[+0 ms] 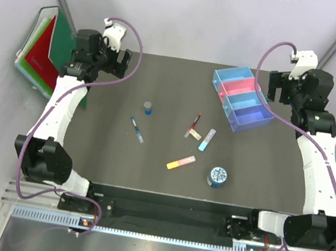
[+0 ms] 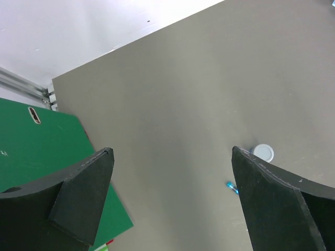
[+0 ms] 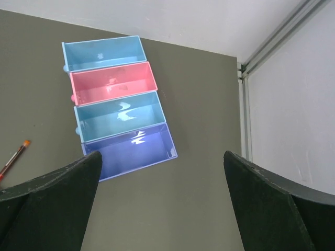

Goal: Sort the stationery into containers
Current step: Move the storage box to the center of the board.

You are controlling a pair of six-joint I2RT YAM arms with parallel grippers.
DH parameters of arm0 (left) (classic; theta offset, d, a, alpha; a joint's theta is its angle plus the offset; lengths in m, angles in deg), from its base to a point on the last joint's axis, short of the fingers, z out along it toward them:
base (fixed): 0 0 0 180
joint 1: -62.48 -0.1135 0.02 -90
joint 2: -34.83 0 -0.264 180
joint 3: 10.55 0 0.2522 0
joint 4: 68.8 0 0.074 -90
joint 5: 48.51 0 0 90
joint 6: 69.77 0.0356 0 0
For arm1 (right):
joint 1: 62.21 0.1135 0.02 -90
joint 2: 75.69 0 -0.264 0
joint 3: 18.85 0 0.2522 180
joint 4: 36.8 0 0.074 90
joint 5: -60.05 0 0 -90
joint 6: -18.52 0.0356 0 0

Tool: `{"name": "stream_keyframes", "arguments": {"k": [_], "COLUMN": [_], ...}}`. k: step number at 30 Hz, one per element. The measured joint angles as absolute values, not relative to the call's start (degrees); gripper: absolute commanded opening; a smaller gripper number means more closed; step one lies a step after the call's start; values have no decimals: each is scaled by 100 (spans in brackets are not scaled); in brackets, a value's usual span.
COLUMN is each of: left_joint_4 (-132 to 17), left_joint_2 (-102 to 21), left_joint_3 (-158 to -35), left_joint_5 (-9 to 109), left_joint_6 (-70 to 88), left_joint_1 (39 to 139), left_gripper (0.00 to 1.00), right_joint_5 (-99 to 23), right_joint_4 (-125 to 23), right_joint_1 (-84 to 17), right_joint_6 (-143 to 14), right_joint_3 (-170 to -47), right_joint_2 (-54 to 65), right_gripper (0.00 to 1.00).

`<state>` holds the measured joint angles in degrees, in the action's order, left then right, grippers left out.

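Left wrist view: blue pen (image 2: 231, 186) shows only its tip. The rest is behind a finger (image 2: 272, 204) of the left pincer (image 2: 170, 150). The same finger covers part of the grey-capped bottle (image 2: 263, 152). Green folder (image 2: 31, 151) is cut by the frame's left edge.
Right wrist view: red-black pen (image 3: 15, 156) runs out at the left edge.
Top view: round blue tin (image 1: 218, 176) lid print too small to read.

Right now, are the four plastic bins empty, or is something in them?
Empty. The right wrist view looks into all four bins and shows only bare floors with glare; nothing lies inside.
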<state>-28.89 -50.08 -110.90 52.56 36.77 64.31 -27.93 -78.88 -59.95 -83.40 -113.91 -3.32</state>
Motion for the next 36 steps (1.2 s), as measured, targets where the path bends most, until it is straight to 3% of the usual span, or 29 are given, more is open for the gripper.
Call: {"name": "stream_keyframes", "arguments": {"k": [8,21,36], "left_joint_4": [-2893,-2878,-2779], "left_joint_2": [-5034,-5434,-5434], "left_joint_3": [-11090,-11280,-11313], "left_joint_5": [5275,5404,5079], "left_joint_6": [3915,4496,4737], "left_joint_1": [6431,6463,6573], "left_gripper": [99,99,99], "right_joint_5": [-3145,-3536,-3562], "right_joint_4": [-7949,-8111,-7975], "right_joint_1": [-5973,-5977,-5894], "right_joint_6": [-8124,-5825,-5121], "right_joint_3": [-11334,-12774,-13518], "right_joint_2": [-200,2674,4153], "right_gripper": [100,93,86]}}
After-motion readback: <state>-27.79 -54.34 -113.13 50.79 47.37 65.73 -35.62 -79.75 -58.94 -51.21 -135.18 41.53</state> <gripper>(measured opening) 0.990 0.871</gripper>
